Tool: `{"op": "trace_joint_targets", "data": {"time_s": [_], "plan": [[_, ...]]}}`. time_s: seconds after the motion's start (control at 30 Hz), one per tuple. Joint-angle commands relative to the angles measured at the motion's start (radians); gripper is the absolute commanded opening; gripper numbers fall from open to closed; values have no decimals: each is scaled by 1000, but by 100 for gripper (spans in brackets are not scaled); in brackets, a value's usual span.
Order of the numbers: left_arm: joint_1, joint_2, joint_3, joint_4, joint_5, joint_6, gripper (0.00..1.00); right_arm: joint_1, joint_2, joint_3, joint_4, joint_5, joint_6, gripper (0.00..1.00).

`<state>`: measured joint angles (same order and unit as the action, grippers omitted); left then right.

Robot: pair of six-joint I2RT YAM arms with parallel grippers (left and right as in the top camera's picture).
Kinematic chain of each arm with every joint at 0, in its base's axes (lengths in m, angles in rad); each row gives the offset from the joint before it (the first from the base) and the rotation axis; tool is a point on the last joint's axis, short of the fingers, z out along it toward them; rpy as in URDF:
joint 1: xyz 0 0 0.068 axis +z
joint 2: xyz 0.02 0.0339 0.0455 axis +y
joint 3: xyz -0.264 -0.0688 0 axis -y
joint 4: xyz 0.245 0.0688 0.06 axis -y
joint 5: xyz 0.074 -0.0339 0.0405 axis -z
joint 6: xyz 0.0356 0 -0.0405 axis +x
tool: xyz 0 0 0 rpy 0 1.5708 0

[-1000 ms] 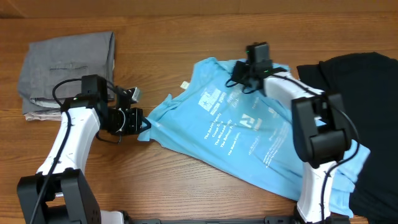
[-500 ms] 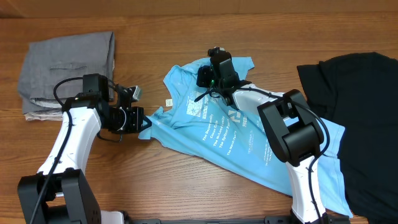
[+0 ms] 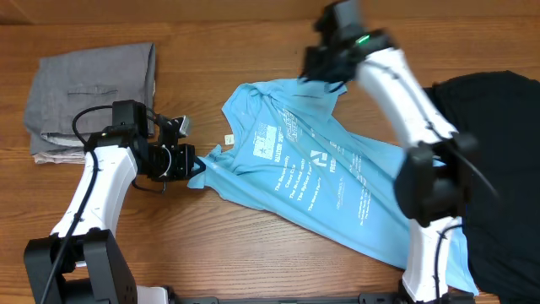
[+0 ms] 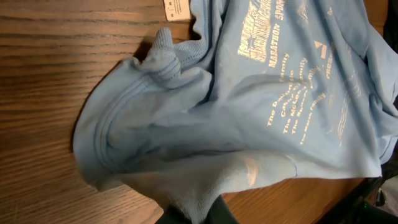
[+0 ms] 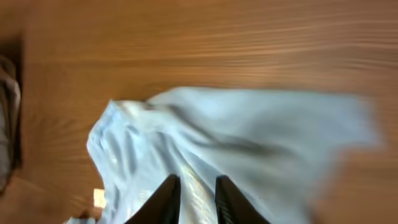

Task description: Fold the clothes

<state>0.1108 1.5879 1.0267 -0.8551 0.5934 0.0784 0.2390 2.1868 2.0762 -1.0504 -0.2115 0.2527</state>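
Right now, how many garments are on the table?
3: folded grey trousers far left, light blue T-shirt mid-table, black garment at right edge. A beige edge beneath them may be a fourth.

Surface: a wooden table (image 3: 253, 253), its grain running side to side.
Middle: a light blue T-shirt (image 3: 321, 177) is spread with the lettering up and bunched toward the left.
Right edge: a black garment (image 3: 498, 118) is laid beside the T-shirt.
Far left corner: folded grey trousers (image 3: 93, 84) are stacked on a beige garment (image 3: 51, 157).
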Motion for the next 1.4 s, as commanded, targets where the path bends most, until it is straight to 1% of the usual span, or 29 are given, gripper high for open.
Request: {"op": "trace_joint_targets", "data": {"time_s": [0.0, 0.17, 0.27, 0.43, 0.53, 0.63, 0.8, 0.87, 0.9, 1.0, 1.13, 1.2, 1.3, 1.37], "plan": [[-7, -11, -3, 7, -2, -15, 5, -143, -51, 62, -145, 39, -18, 23], [-7, -11, -3, 18, -2, -15, 5, -346, -50, 36, -361, 29, -18, 23], [-7, -11, -3, 23, -2, -15, 5, -446, -50, 27, -439, 23, -18, 20], [-7, -11, -3, 23, -2, -15, 5, -589, -51, 25, -544, 14, -17, 20], [-7, -11, -3, 25, -2, -23, 6, -633, -62, 25, -571, -25, -14, 20], [-7, -11, -3, 30, -2, -27, 6, -645, -87, 21, -602, -21, 7, 20], [-7, -11, -3, 37, -2, -27, 6, -645, -121, -12, -644, 76, 59, 20], [-7, -11, -3, 43, -2, -27, 6, -655, -146, -71, -644, 142, 98, 20], [-7, -11, -3, 47, -2, -32, 6, -664, -164, -110, -643, 159, 122, 18], [-7, -11, -3, 58, 0, -35, 5, -713, -242, -247, -606, 158, 146, 13], [-7, -11, -3, 66, 1, -34, 4, -813, -451, -475, -506, 117, 167, 11], [-7, -11, -3, 71, 1, -34, 5, -848, -578, -588, -462, 78, 167, 12], [-7, -11, -3, 80, 2, -35, 7, -877, -776, -769, -406, 71, 167, 20], [-7, -11, -3, 85, 2, -36, 8, -887, -878, -870, -379, 78, 167, 23]]}}
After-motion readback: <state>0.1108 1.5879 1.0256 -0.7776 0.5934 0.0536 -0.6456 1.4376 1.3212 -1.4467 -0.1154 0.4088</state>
